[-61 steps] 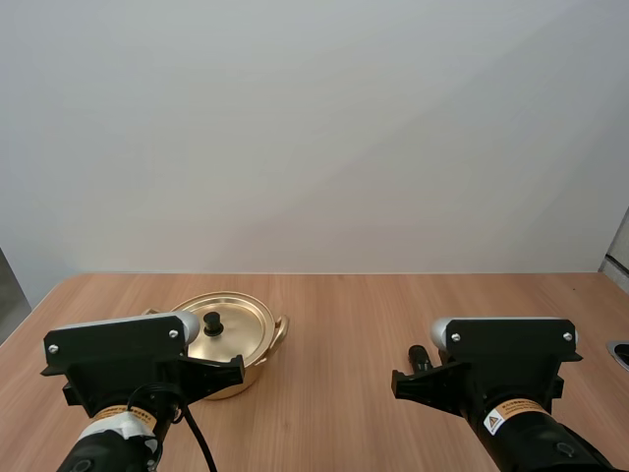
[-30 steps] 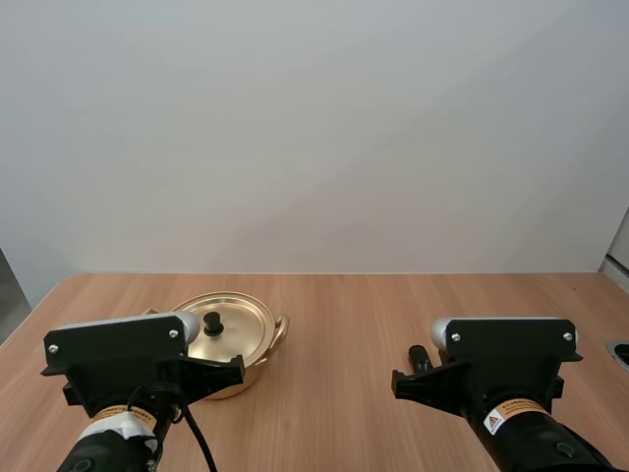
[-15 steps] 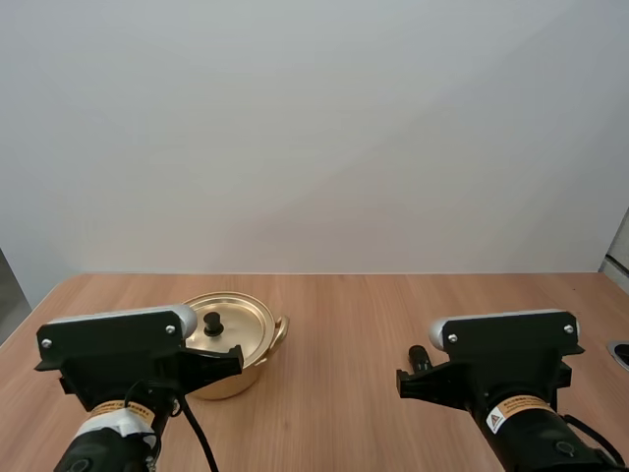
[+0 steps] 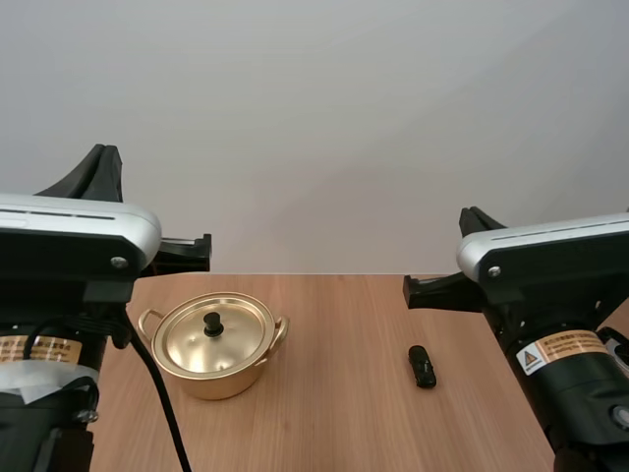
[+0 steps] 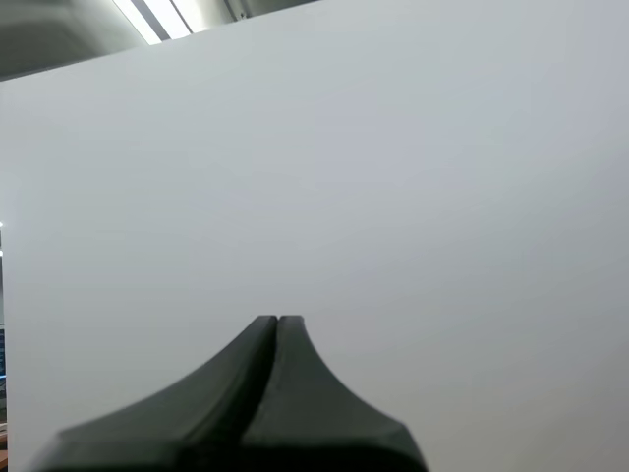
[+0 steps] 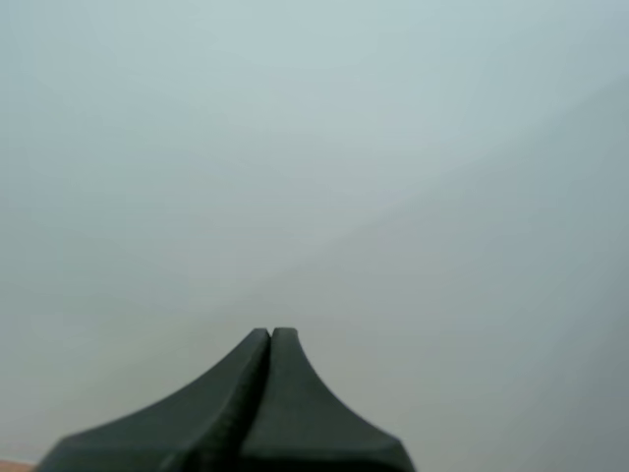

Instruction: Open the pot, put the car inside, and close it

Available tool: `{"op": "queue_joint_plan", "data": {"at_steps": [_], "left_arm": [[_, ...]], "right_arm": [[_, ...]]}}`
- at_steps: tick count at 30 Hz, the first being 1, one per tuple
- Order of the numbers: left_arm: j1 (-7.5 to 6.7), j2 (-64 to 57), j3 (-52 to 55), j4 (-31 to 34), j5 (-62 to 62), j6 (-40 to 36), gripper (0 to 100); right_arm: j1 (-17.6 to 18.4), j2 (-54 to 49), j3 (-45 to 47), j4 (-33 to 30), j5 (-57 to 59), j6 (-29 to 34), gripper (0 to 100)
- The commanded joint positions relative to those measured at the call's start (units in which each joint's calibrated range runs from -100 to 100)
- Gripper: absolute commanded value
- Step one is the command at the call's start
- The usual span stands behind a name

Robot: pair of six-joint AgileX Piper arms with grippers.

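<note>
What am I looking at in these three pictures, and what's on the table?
This is a robot with a left arm and a right arm. One picture looks from behind and above them over a wooden table. On it stands a round gold metal pot, its lid with a black knob on, and to its right lies a small black toy car. The other two pictures come from cameras on the wrists: the left end effector and the right end effector each have two black fingers shut together, holding nothing.

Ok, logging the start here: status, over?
Left gripper shut, empty. Right gripper shut, empty. Pot lid on; car lies on table, apart, right of pot. Nothing between them.
</note>
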Motion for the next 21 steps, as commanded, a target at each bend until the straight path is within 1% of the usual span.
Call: {"op": "queue_joint_plan", "data": {"at_steps": [1,3,5,7,11,15,19,21], "left_arm": [[0.03,0.0,-0.56,-0.05,9.96,-1.4,0],[0.03,0.0,-2.55,-0.05,20.47,-0.62,0],[0.03,3.81,-5.3,-0.05,33.65,-0.38,0],[0.03,9.39,-8.13,-0.05,41.52,1.44,0],[0.27,20.25,-15.59,-0.05,49.0,8.41,0],[1.06,31.72,-23.37,-0.63,60.41,9.5,0],[1.06,44.39,-30.26,-2.71,71.04,9.62,0],[1.06,51.28,-34.33,-4.15,79.1,11.57,0]], "right_arm": [[0.03,0.0,-2.63,-0.05,11.95,-0.04,0],[0.25,0.0,-5.05,-0.05,20.99,-0.04,0],[0.25,0.0,-6.94,-0.05,29.31,-0.04,0],[0.25,0.0,-7.67,-0.05,31.93,-0.04,0],[0.25,0.0,-7.66,-0.4,33.34,-0.04,0],[0.25,0.0,-7.66,-0.4,33.48,-0.36,0],[0.17,0.0,-7.66,-0.4,33.68,-0.36,0],[0.17,0.0,-7.66,-0.4,33.68,-0.36,0]]}}
